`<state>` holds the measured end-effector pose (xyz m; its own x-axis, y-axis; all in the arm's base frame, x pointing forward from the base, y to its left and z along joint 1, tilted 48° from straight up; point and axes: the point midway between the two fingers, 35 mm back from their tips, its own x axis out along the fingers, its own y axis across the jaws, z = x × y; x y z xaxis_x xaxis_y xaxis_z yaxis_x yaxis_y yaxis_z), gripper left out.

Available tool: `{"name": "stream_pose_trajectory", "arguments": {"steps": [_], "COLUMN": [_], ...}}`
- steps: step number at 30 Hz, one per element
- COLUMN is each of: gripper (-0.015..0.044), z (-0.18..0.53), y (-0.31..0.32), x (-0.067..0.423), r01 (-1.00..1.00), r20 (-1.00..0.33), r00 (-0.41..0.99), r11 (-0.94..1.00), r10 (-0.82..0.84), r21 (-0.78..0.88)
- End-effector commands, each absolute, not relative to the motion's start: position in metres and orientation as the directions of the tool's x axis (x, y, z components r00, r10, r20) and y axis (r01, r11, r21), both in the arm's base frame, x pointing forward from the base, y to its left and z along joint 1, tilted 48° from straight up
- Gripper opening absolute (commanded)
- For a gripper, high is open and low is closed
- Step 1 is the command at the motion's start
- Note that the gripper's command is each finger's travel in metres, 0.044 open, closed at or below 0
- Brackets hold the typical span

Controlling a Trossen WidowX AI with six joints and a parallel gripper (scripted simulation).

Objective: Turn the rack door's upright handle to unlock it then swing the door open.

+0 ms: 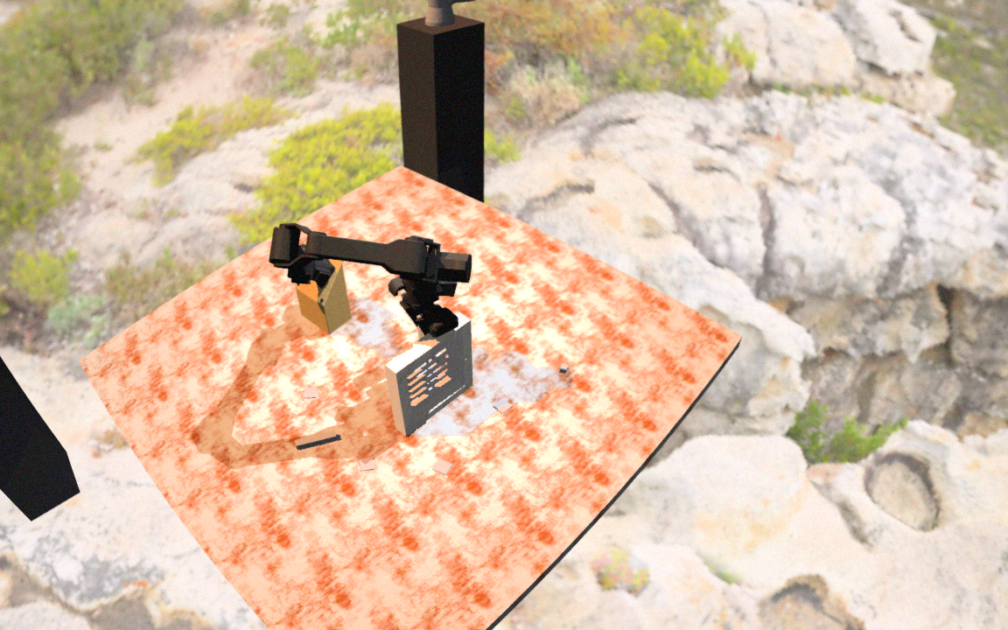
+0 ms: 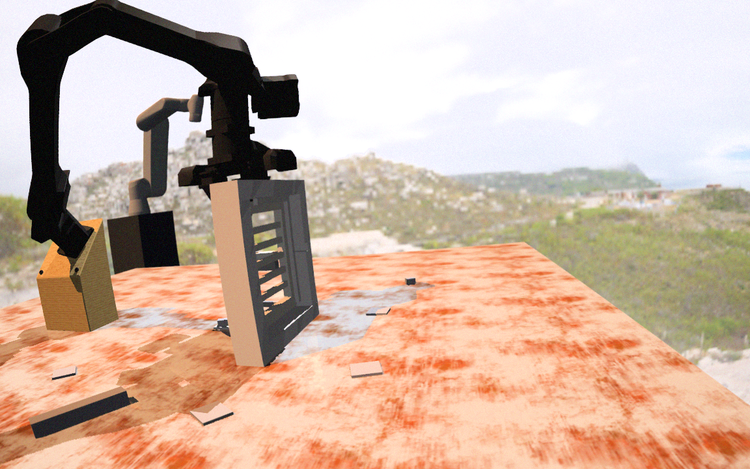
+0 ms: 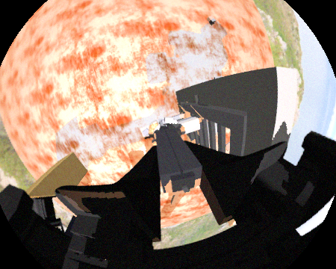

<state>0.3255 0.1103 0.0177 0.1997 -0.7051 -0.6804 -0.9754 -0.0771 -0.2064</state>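
The upright rack frame [image 1: 398,399] [image 2: 235,279] [image 3: 231,91] stands on the table [image 1: 382,571] [image 2: 482,408]. The slatted door shows through its opening in the top and exterior views; in the wrist view a slatted panel [image 3: 246,131] lies below the frame's top. How far the door stands from the frame is hard to tell. The dark upright handle [image 3: 180,161] is on the arm's side, hidden in the top and exterior views. My gripper [image 3: 169,146] reaches down behind the frame and is shut on the handle, one finger on each side. Its tips are hidden in the top and exterior views.
A wooden block [image 1: 337,309] [image 2: 75,303] [image 3: 60,175] stands under the arm's base. A dark bar [image 1: 318,442] [image 2: 80,413] lies in front of it. A small dark cube [image 1: 563,369] [image 2: 409,281] [image 3: 212,22] and several flat tiles lie around the frame.
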Motion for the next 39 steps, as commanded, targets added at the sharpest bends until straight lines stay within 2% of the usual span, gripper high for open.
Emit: {"name": "stream_pose_trajectory", "arguments": {"steps": [1, 8, 19, 29, 32, 39], "gripper": [0.0026, 0.0026, 0.0026, 0.0288, 0.0297, 0.0297], "z": [0.0176, 0.0176, 0.0176, 0.0176, 0.0176, 0.0176], "y": [0.11, 0.11, 0.11, 0.11, 0.11, 0.1098], "x": [0.3257, 0.3257, 0.3257, 0.3257, 0.3257, 0.3257], "r01": [-0.974, -0.896, -0.892, -0.892, -0.905, -0.978], "r20": [-0.679, -0.679, -0.679, -0.679, -0.679, -0.68], "r00": [0.202, 0.202, 0.202, 0.202, 0.202, 0.201], "r11": [-0.218, -0.414, -0.418, -0.418, -0.399, -0.181], "r10": [-0.706, -0.706, -0.706, -0.706, -0.706, -0.705], "r21": [-0.064, 0.164, 0.169, 0.169, 0.146, -0.101]}}
